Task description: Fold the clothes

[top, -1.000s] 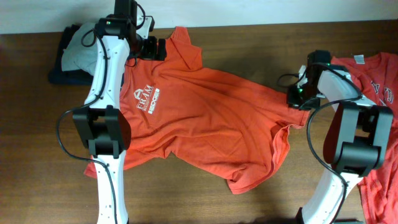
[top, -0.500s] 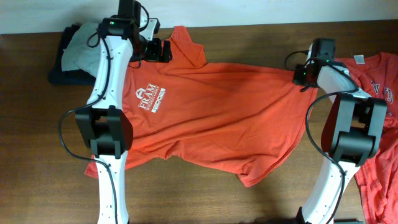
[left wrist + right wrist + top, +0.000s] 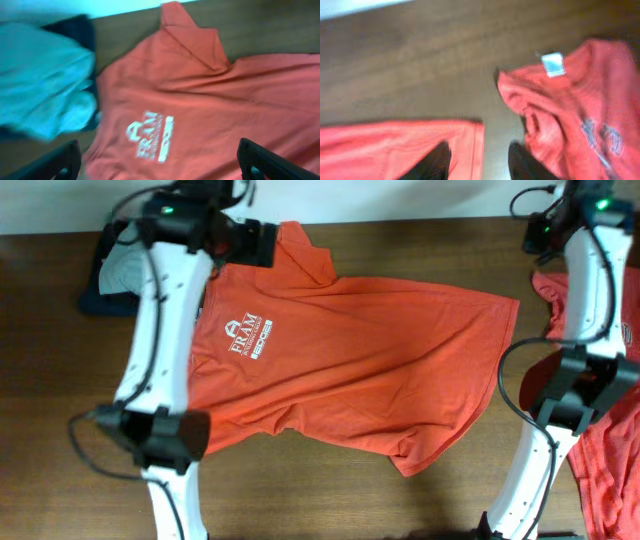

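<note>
At the far left of the table (image 3: 60,410), we see the left gripper (image 3: 160,167) raised above the cloth, its fingers (image 3: 60,162) spread wide with nothing between them. Below it lies the orange-red T-shirt (image 3: 360,360), spread flat across the middle of the table, chest up, with the white FRAM lettering (image 3: 245,337) facing us. Just beside its shoulder sits a pale grey garment (image 3: 40,85) on a dark cloth (image 3: 95,302). At the far right, the right gripper (image 3: 477,165) hangs over bare wood, fingers (image 3: 432,162) apart and empty. It sits between the spread shirt's corner and a second orange-red shirt (image 3: 570,115), which lies crumpled at the table's right edge with a white tag (image 3: 552,63) showing.
</note>
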You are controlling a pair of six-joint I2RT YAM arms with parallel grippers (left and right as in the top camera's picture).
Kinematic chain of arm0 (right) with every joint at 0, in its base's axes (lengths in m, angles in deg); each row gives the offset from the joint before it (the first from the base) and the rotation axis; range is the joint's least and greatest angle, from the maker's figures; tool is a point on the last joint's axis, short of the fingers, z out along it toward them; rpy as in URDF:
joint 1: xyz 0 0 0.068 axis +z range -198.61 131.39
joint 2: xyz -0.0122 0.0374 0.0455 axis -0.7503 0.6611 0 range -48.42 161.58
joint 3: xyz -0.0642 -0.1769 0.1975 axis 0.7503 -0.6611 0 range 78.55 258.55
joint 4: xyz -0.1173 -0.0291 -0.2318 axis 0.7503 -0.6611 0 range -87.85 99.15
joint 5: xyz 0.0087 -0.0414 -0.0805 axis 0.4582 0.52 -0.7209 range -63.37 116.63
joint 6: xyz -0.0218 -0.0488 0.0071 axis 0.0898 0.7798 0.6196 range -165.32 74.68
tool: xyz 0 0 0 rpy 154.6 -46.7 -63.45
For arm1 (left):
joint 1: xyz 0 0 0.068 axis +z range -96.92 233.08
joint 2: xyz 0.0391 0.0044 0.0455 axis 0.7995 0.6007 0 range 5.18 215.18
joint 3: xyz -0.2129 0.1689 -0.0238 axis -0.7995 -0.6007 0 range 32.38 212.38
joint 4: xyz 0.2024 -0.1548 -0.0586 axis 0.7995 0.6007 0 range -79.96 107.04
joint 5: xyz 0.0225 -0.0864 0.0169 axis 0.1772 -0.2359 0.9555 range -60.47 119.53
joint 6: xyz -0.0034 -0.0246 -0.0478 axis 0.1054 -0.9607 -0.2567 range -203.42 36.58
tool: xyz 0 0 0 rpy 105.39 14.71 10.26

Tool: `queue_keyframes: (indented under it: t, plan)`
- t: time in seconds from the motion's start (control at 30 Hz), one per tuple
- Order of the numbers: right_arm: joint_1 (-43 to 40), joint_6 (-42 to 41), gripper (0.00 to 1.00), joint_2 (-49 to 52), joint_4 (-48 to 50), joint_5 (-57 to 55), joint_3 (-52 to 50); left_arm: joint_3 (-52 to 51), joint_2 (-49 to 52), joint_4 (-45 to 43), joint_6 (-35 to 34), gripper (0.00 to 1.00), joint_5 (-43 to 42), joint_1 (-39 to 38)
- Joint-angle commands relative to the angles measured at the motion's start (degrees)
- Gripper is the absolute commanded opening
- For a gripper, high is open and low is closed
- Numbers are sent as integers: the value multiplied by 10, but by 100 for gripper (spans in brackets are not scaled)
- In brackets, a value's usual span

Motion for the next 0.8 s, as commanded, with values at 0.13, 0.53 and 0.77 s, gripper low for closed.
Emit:
queue_keyframes:
  t: [0.13, 0.53, 0.77]
  plan:
    - [1, -65, 41, -24, -247, 30, 280, 13, -119, 67, -38, 99, 77, 10]
    - [78, -91, 38, -327, -247, 128, -56, 12, -234, 180, -151, 99, 114, 10]
    - [112, -136, 30, -525, -200, 138, -509, -63, -234, 177, -151, 99, 99, 10]
